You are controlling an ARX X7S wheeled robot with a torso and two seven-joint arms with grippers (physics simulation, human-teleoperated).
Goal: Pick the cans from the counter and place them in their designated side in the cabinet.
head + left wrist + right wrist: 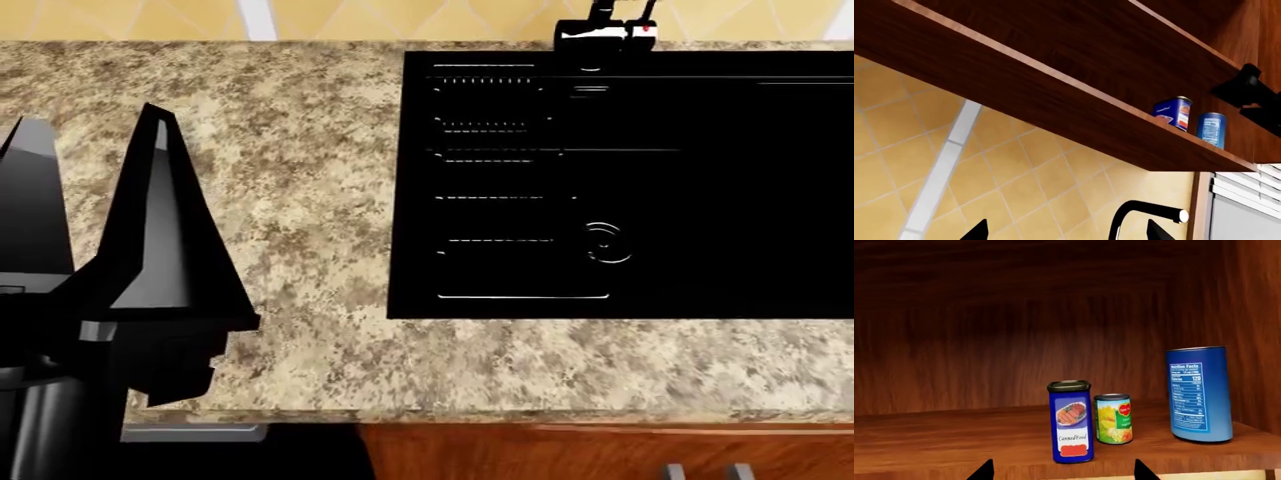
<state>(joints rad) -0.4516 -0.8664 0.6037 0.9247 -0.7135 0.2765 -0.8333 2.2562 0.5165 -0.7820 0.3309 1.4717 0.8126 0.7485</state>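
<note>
In the right wrist view, the blue can (1071,422) with its red-and-white label and dark top stands upright on the reddish-brown cabinet shelf (934,440). The yellow-green can (1113,418) with its silver top stands just beside and behind it. My right gripper (1063,471) is open and empty, its tips a little in front of the blue can. The left wrist view looks up at the cabinet (1054,65) and shows the blue can (1175,113) near the shelf's front edge. My left gripper (1067,232) is open and empty. It also shows over the granite counter (307,180) in the head view (94,180).
A taller blue tin (1199,394) stands at the shelf's right end by the side wall, and also shows in the left wrist view (1211,129). A black sink (627,190) and a black faucet (1137,212) are set in the counter. A black arm part (1251,92) hangs by the shelf.
</note>
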